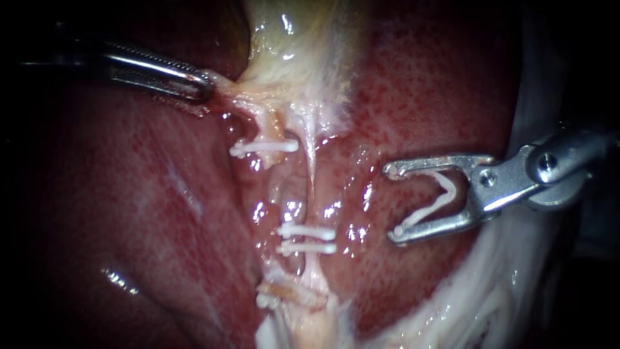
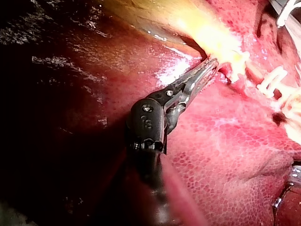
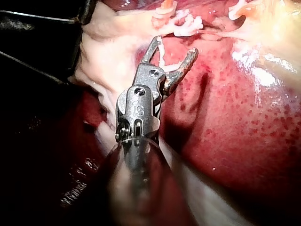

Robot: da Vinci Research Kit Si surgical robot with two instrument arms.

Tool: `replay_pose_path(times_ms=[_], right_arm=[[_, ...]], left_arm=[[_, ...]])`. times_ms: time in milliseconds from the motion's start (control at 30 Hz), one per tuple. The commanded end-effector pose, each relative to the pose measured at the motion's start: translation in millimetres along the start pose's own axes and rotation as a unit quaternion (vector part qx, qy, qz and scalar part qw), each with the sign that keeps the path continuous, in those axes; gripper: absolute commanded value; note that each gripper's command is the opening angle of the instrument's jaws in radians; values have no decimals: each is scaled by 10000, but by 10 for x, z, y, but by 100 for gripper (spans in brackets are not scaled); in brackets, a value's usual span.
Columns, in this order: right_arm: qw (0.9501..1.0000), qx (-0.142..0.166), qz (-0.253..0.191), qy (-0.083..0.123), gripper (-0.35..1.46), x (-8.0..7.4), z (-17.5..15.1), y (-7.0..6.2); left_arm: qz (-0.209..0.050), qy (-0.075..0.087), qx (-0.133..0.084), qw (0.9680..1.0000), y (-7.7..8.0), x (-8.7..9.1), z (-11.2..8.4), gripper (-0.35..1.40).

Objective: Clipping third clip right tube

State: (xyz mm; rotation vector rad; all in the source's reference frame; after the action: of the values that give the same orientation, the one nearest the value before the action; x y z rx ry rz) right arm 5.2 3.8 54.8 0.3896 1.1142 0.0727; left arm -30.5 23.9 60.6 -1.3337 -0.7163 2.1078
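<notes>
Two clips (image 1: 307, 231) on right tube (image 1: 310, 174), a third waiting

Both clips sit close together across the right tube, low on it. Off to their right and apart from the tube, the right instrument (image 1: 392, 201) hovers over the liver (image 1: 420, 90). Its jaws stand wide and carry an open clip (image 1: 439, 200) between them. The left instrument (image 1: 205, 85) has its jaws closed on the gallbladder (image 1: 297, 58) at its pale lower edge.
</notes>
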Motion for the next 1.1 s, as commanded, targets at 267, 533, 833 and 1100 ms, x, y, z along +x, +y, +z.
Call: replay_pose_path(times_ms=[267, 533, 833, 1100], right_arm=[[10000, 27, 6, -6, 50, 1, 2, 1], [9981, 34, 563, 250, 50, 8, 21, 8], [9905, 103, 1248, 564, 50, 12, 63, 26], [9827, 217, 1704, 699, 50, 1, 110, 43]], left_arm=[[10, 164, 118, 9998, 15, 44, -52, -35], [46, 200, 158, 9997, 25, 50, -56, -35], [46, 206, 191, 9996, 26, 50, -52, -35], [47, 207, 200, 9996, 27, 50, -50, -35]])
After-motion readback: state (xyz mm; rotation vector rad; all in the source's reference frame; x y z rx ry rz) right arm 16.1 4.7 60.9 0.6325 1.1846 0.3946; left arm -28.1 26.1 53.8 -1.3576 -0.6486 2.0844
